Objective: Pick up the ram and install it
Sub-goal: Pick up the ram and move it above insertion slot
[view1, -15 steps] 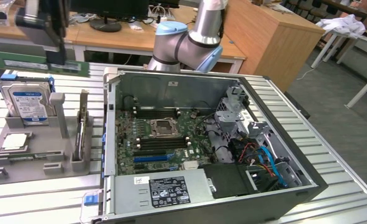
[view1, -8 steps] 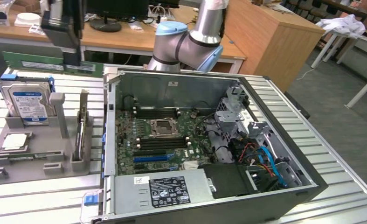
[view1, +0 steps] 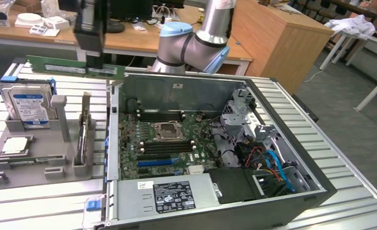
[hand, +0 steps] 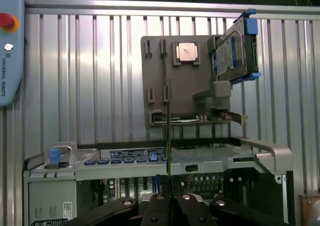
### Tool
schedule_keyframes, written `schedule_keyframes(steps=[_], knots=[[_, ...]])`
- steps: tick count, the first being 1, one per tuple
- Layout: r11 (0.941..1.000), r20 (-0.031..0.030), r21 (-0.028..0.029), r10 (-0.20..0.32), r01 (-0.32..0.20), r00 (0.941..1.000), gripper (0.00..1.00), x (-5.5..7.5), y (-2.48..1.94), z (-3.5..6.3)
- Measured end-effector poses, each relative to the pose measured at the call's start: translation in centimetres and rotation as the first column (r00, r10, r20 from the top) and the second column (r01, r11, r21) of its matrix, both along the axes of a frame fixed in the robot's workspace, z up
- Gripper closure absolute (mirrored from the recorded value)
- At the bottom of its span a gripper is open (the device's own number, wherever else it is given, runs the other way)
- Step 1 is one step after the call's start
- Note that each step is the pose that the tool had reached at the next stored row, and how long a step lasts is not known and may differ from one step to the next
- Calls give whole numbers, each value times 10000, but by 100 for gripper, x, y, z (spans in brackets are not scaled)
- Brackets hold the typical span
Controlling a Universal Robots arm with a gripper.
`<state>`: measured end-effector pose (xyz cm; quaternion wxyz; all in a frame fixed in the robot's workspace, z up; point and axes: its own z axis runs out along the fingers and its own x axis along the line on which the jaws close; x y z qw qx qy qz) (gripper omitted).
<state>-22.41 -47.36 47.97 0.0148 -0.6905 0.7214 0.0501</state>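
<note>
Green ram (view1: 75, 66) hangs in the upper left of the exterior view, over the grey tray (view1: 22, 167) — pinched off-centre by the gripper (view1: 94, 61), closed tight on it. Gripped so, it may tilt — then catch the computer case (view1: 114, 143) or miss the slots (view1: 159, 115).

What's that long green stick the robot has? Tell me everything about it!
The ram is a long, thin, flat green circuit board. The black gripper is shut on it partway along, pinching its flat sides. It hangs level in the air with one long edge down, near the far corner of the open computer case, and touches nothing else. In the wrist view it is edge-on, like a thin line.
</note>
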Motion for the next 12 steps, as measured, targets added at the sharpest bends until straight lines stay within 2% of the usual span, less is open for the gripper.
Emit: schedule_keyframes(steps=[12], knots=[[9997,0,0,232,-232,9997,88,392,0,0]])
